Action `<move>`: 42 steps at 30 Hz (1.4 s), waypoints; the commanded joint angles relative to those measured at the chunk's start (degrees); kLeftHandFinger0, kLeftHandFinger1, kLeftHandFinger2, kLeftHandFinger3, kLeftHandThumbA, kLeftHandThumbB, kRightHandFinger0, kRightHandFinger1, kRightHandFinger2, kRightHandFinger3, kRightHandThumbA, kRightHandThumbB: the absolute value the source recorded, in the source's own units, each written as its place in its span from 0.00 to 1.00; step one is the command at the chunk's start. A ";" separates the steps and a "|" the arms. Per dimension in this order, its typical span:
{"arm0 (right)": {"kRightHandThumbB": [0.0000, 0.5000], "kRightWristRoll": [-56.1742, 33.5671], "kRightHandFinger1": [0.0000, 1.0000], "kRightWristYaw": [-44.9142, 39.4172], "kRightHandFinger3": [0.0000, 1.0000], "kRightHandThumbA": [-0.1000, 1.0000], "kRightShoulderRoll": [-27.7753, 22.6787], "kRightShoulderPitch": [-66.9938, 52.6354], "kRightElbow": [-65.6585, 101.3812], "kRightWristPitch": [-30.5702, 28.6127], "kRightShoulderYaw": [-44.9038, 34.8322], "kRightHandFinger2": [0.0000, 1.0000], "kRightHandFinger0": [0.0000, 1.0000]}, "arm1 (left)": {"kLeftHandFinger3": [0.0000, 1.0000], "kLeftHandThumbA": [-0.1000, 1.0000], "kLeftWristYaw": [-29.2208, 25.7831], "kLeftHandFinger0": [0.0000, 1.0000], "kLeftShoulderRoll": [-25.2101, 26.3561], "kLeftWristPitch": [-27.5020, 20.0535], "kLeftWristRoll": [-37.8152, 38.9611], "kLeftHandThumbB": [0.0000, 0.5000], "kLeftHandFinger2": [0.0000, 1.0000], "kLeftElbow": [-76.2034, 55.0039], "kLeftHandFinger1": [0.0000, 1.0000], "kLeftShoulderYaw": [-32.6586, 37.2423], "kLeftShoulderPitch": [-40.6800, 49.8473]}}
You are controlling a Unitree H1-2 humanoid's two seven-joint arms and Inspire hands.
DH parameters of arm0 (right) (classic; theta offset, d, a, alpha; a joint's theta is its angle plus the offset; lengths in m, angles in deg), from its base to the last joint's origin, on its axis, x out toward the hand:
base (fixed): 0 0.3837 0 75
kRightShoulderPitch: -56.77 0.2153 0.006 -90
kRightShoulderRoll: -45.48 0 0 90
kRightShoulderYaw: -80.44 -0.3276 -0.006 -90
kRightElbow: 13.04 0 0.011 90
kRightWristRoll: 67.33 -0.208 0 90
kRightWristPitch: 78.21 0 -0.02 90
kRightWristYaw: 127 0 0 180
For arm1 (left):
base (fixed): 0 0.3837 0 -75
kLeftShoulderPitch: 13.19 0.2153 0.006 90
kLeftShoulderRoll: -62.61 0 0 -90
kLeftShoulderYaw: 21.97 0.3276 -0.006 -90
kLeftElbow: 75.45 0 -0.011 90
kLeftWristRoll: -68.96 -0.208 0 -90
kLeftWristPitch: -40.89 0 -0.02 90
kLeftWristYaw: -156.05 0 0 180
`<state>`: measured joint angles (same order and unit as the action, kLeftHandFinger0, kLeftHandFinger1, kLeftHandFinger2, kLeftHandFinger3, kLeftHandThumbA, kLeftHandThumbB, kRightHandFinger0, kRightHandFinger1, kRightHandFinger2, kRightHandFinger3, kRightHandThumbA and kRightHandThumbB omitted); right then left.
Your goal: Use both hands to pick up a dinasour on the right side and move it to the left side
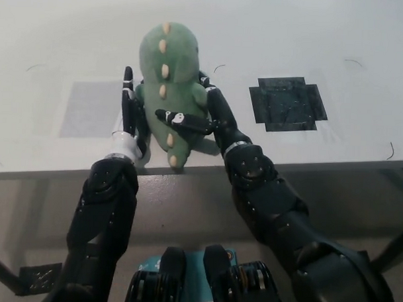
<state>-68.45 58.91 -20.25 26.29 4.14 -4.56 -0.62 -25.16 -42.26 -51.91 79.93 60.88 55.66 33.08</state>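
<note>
The green plush dinosaur (169, 83) sits near the worktop's (324, 49) near edge, between a pale grey square patch (87, 107) on its left and a dark square patch (287, 103) on its right. The left robot hand (131, 119) presses flat against its left flank; the right robot hand (206, 118) clasps its right side, one finger across its back. Together they grip it.

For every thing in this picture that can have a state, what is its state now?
green dinosaur plush: held between both hands, back with pale spikes facing the camera, between the two patches.
left hand: pressed against the plush's left flank.
right hand: pressed against its right flank.
black tape patch: bare.
grey patch: bare.
</note>
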 commanded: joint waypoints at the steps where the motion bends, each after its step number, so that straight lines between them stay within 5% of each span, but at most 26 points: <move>1: 0.25 3.35 1.00 -3.85 1.00 1.00 5.79 4.37 -1.28 1.86 2.51 1.00 1.00 | 1.00 1.00 0.22 1.00 1.73 2.01 2.13 0.14 1.00 -2.23 1.00 -1.32 -1.15; 6: 0.26 4.39 1.00 -3.13 1.00 1.00 7.39 5.35 -2.32 2.72 3.48 1.00 1.00 | 1.00 1.00 0.29 1.00 3.17 2.31 3.53 0.02 1.00 -2.75 1.00 -3.03 -0.67; 12: 0.34 4.74 1.00 -3.83 1.00 1.00 7.03 6.45 -2.38 4.67 3.85 1.00 1.00 | 1.00 1.00 2.04 1.00 3.65 0.25 4.41 0.27 1.00 -0.12 1.00 -3.72 -1.69; 14: 0.29 4.09 1.00 -4.64 1.00 1.00 7.35 7.10 -2.26 5.23 3.27 1.00 1.00 | 1.00 1.00 1.92 1.00 4.42 -0.72 3.87 0.24 1.00 -0.82 1.00 -3.39 -1.26; 18: 0.12 4.85 1.00 -4.19 1.00 1.00 8.56 8.25 -2.41 6.71 3.71 1.00 1.00 | 1.00 0.93 1.05 1.00 5.17 1.68 5.37 0.48 1.00 -4.86 1.00 -4.63 0.22; 20: 0.17 5.57 1.00 -3.68 1.00 1.00 9.17 8.53 -2.84 6.80 4.22 1.00 1.00 | 1.00 0.89 0.65 1.00 5.31 3.66 5.76 0.24 1.00 -7.21 1.00 -4.86 1.14; 22: 0.19 5.70 1.00 -4.09 1.00 1.00 9.44 8.44 -2.97 6.17 4.30 1.00 1.00 | 1.00 0.89 0.58 1.00 5.36 3.50 5.71 0.12 1.00 -7.89 1.00 -4.89 1.71; 26: 0.14 5.54 1.00 -5.15 1.00 1.00 9.43 8.96 -3.20 5.65 3.85 1.00 1.00 | 1.00 0.91 1.35 1.00 5.84 2.52 5.53 0.15 1.00 -7.78 1.00 -4.37 1.68; 31: 0.13 5.34 1.00 -5.18 1.00 1.00 9.24 9.77 -3.20 4.97 3.51 1.00 1.00 | 1.00 0.98 1.61 1.00 6.23 3.23 6.13 0.07 1.00 -8.14 1.00 -4.24 0.61; 42: 0.18 4.80 1.00 -5.12 1.00 1.00 8.80 10.13 -3.11 4.59 2.65 1.00 1.00 | 1.00 0.85 0.73 1.00 6.51 3.32 5.80 0.17 1.00 -6.72 1.00 -3.68 -0.95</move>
<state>-64.18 57.40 -14.30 32.94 0.62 1.14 2.22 -24.74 -35.75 -48.24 85.73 54.97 51.04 36.58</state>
